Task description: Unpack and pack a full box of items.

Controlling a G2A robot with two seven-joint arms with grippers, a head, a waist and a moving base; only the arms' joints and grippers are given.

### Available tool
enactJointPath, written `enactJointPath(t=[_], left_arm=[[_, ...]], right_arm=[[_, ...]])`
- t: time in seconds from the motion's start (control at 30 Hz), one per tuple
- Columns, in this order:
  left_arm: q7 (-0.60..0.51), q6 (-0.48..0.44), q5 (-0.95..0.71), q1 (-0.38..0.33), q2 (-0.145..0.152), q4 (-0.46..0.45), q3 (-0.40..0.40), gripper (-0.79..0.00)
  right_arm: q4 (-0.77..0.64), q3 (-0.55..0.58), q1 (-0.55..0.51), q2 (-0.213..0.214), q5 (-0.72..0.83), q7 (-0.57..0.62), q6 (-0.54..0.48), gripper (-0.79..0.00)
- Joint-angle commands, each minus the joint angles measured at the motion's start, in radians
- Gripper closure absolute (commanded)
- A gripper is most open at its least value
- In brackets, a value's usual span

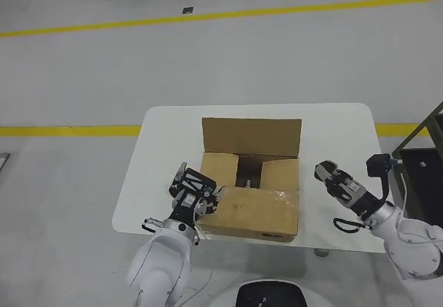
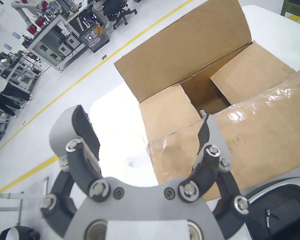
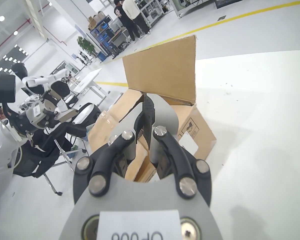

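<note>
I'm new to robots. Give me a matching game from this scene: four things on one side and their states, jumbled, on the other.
Things:
1. left pincer
2. right pincer
3. far flap of the box
4. near flap of the box

States:
a. standing upright
b. shut
c. covered with clear tape
d. spread open

Pairs: 1-d, 2-b, 3-a, 4-c.
</note>
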Motion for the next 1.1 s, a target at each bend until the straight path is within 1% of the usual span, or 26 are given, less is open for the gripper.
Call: enactJointPath(t=[0.0, 0.17, 0.23, 0.33, 0.43, 0.47, 0.5, 0.8, 0.83, 0.93, 1.07], left_arm=[[-0.001, -0.001, 0.003, 0.000, 0.000, -0.001, 0.000, -0.785], [-0.001, -0.001, 0.003, 0.000, 0.000, -0.001, 0.000, -0.785], [-0.001, -0.001, 0.003, 0.000, 0.000, -0.001, 0.000, -0.785], [-0.001, -0.001, 0.003, 0.000, 0.000, -0.001, 0.000, -0.785], [-0.001, -0.001, 0.003, 0.000, 0.000, -0.001, 0.000, -0.785], [-0.001, -0.001, 0.003, 0.000, 0.000, -0.001, 0.000, -0.785], [-0.001, -0.001, 0.003, 0.000, 0.000, -0.001, 0.000, -0.785], [-0.001, -0.001, 0.003, 0.000, 0.000, -0.001, 0.000, -0.785], [-0.001, -0.001, 0.003, 0.000, 0.000, -0.001, 0.000, -0.785], [-0.001, -0.001, 0.003, 0.000, 0.000, -0.001, 0.000, -0.785], [-0.001, -0.001, 0.003, 0.000, 0.000, -0.001, 0.000, -0.785]], right_arm=[[-0.008, 0.008, 0.001, 0.006, -0.028, 0.050, -0.021, 0.000], [-0.030, 0.037, 0.001, 0.023, -0.126, 0.171, -0.081, 0.000], [-0.038, 0.048, -0.003, 0.028, -0.156, 0.198, -0.100, 0.000], [-0.038, 0.063, -0.010, 0.034, -0.150, 0.218, -0.110, 0.000], [-0.030, 0.066, -0.015, 0.035, -0.096, 0.205, -0.108, 0.000], [-0.029, 0.066, -0.015, 0.036, -0.086, 0.204, -0.110, -0.111], [-0.030, 0.066, -0.014, 0.036, -0.082, 0.202, -0.110, -0.326], [-0.030, 0.066, -0.014, 0.036, -0.082, 0.202, -0.110, -0.326], [-0.031, 0.065, -0.015, 0.036, -0.079, 0.197, -0.107, -0.785], [-0.030, 0.058, -0.020, 0.035, -0.035, 0.181, -0.098, -0.785], [-0.020, 0.061, -0.008, 0.039, 0.046, 0.208, -0.084, -0.785]])
